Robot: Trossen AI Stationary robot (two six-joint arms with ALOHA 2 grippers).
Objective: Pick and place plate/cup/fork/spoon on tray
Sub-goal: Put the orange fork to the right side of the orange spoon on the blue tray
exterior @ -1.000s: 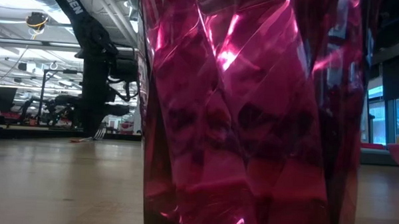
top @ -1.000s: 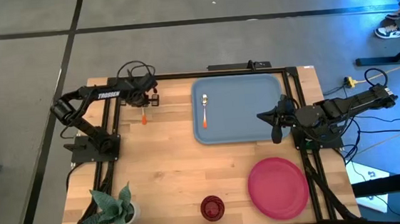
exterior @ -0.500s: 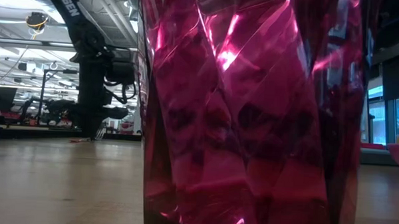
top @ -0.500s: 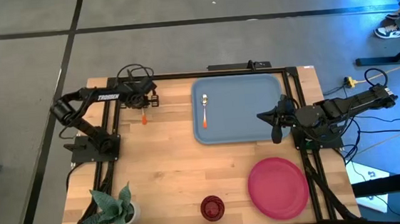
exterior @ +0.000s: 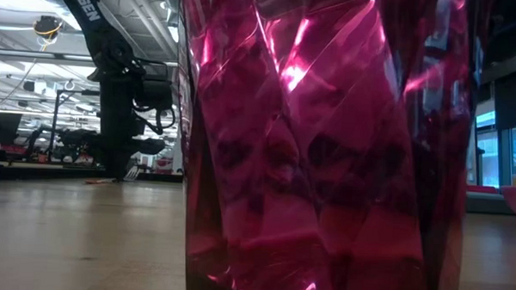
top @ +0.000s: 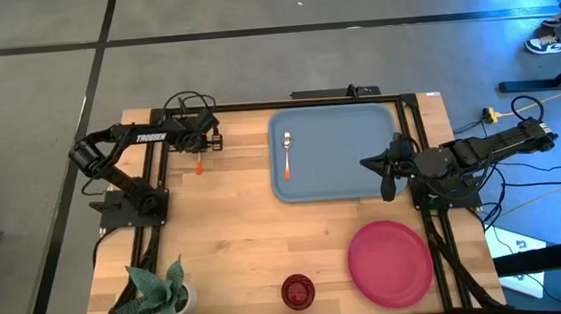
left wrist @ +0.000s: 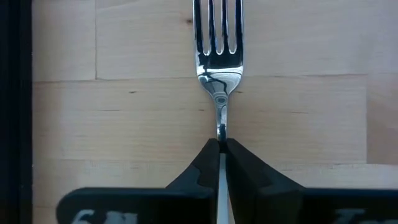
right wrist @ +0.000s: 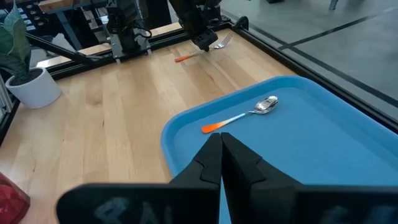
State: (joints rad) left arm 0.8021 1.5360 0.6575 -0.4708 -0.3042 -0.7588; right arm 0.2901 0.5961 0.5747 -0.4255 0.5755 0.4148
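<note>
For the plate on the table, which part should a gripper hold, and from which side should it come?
Probably the rim. The plate lies flat on the table, so only its thin edge offers something for two fingers to close on. The right gripper sits nearest, at the tray's right edge, so coming down onto the rim facing that arm looks most practical.

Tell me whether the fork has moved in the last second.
Yes, slightly. In the high view the fork sits a little nearer the table's left edge, clamped by the left gripper.

"TROSSEN" in white on left arm [top: 147, 137] upper link (low view shows only part).
</note>
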